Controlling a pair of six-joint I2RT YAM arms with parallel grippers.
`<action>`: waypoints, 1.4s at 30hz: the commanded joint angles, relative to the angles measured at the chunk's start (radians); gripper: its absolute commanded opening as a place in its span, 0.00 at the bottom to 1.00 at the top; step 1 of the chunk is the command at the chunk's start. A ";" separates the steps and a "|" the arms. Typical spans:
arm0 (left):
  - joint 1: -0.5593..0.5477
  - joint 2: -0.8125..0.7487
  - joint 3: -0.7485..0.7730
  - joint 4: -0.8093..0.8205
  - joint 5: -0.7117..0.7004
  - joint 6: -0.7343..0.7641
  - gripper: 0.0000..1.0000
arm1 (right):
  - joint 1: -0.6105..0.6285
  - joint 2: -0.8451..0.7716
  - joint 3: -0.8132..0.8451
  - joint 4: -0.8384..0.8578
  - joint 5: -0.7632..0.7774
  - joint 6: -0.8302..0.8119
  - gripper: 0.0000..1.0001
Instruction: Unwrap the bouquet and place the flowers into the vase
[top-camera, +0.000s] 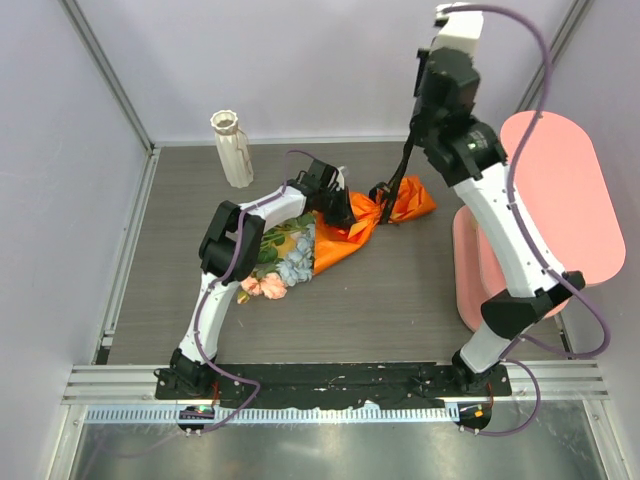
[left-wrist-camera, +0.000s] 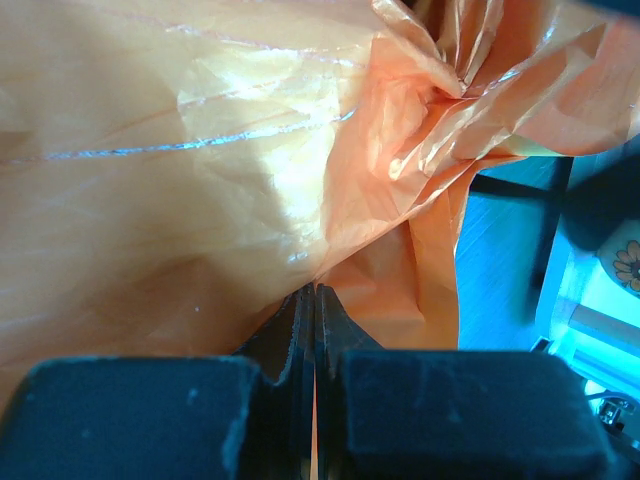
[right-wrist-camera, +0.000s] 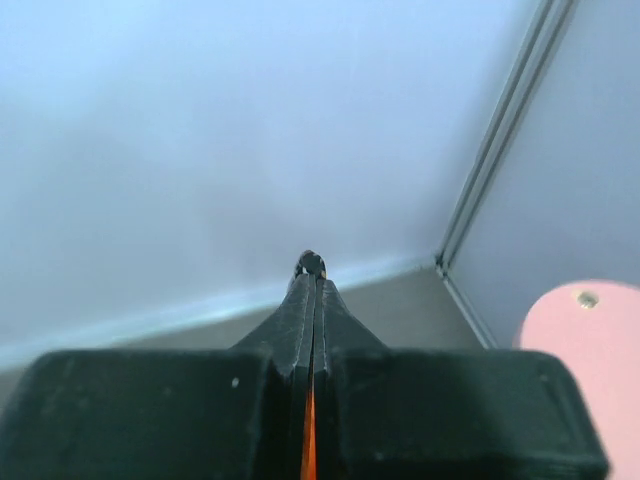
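The bouquet (top-camera: 330, 240) lies on its side mid-table, its orange paper (top-camera: 352, 236) pointing right and the flowers (top-camera: 281, 262) spilling out to the left. My left gripper (top-camera: 340, 212) is shut on a fold of the orange paper (left-wrist-camera: 230, 170), which fills the left wrist view, the tips (left-wrist-camera: 315, 292) pinching it. My right gripper (top-camera: 413, 142) hangs raised above the cone's tail, shut on the black ribbon (top-camera: 402, 175), which runs taut down to the knot (top-camera: 385, 194). A black bit of ribbon (right-wrist-camera: 311, 263) shows at its closed tips (right-wrist-camera: 312, 278). The cream ribbed vase (top-camera: 232, 150) stands upright at the back left.
A pink oval shelf stand (top-camera: 560, 200) occupies the right side beside the right arm. Enclosure walls ring the table, with a metal rail (top-camera: 330, 380) along the near edge. The right wrist view looks toward the back wall and corner post (right-wrist-camera: 490, 160).
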 joint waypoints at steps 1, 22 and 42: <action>0.023 0.035 -0.044 -0.058 -0.107 0.034 0.00 | 0.016 0.009 0.227 0.019 0.022 -0.138 0.01; 0.016 0.014 0.027 -0.128 -0.118 0.080 0.00 | 0.064 -0.020 0.539 0.473 -0.523 -0.075 0.01; -0.003 -0.333 0.004 0.014 0.155 0.025 0.39 | 0.064 -0.368 -0.097 -0.022 -0.525 0.173 0.01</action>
